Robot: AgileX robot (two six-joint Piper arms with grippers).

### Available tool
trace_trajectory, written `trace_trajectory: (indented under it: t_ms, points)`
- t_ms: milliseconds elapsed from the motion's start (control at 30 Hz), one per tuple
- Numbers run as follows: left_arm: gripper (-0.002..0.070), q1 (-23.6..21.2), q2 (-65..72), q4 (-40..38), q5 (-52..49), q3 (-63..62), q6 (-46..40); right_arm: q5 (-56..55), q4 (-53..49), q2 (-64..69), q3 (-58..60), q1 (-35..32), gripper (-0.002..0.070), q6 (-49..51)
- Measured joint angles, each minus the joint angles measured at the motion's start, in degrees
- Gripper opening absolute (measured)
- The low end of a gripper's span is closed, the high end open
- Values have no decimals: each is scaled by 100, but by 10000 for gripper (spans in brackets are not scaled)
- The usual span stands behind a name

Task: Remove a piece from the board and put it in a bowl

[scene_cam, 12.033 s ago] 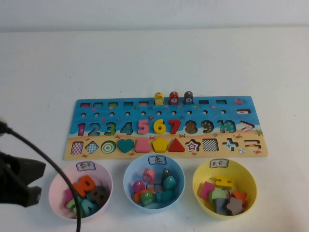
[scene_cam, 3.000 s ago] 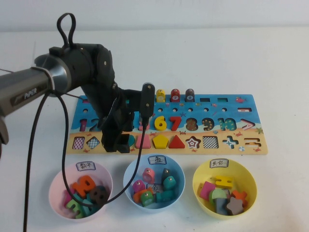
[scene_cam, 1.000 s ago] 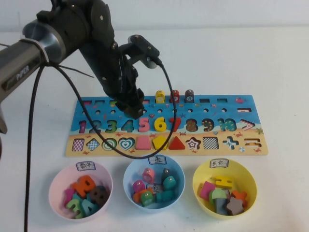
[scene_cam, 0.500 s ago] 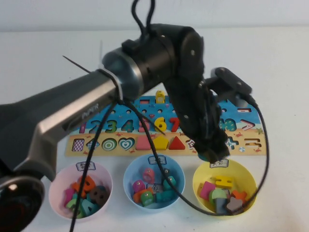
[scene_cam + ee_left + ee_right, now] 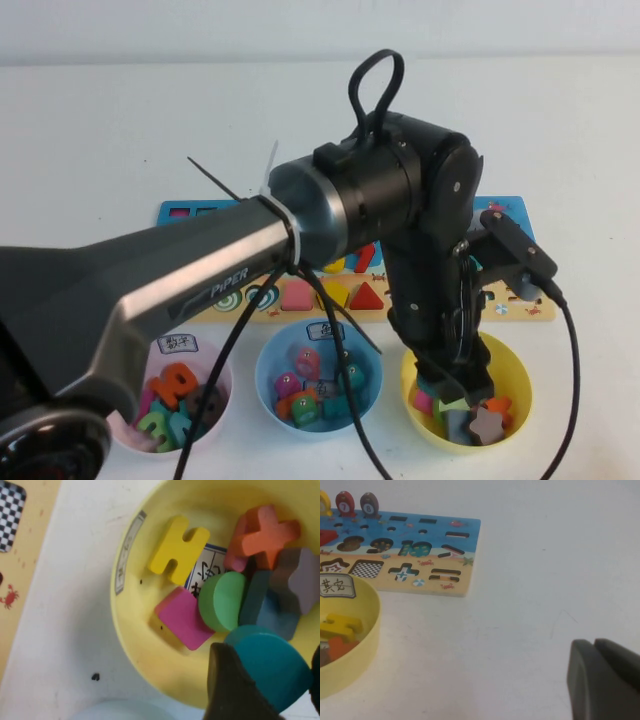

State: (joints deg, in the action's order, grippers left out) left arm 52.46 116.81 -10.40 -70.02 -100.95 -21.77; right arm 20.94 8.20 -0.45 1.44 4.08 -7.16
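My left gripper reaches across the table and hangs low over the yellow bowl. In the left wrist view it is shut on the teal heart piece, held just above the bowl's inner wall and the pieces lying in it. In the high view the arm hides most of the piece. The arm also covers much of the board; its right end shows in the right wrist view. My right gripper is shut and empty, low over bare table to the right of the bowl.
The yellow bowl holds a yellow piece, an orange cross, a pink square, a green disc and a grey piece. A blue bowl and a pink bowl stand to its left. A black cable loops beside the yellow bowl.
My left arm has moved down and toward the table's front, from over the board's edge to over the yellow bowl, with the teal piece still in it.
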Motion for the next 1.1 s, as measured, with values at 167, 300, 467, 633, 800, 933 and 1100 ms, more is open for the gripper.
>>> trace_trajectory:
  t_ms: [167,300,467,633,800,933,1100]
  points:
    - [279,0,0,2,320,306,0,0,0,0,0,0,-18,0]
    - [279,0,0,125,705,481,0,0,0,0,0,0,-18,0]
    - [279,0,0,150,884,520,124,0,0,0,0,0,-18,0]
    - [279,0,72,154,848,520,172,0,0,0,0,0,-18,0]
    - [279,0,284,164,716,520,186,0,0,0,0,0,-18,0]
    - [279,0,307,153,738,520,186,0,0,0,0,0,-18,0]
    - [286,0,307,78,768,520,186,0,0,0,0,0,-18,0]
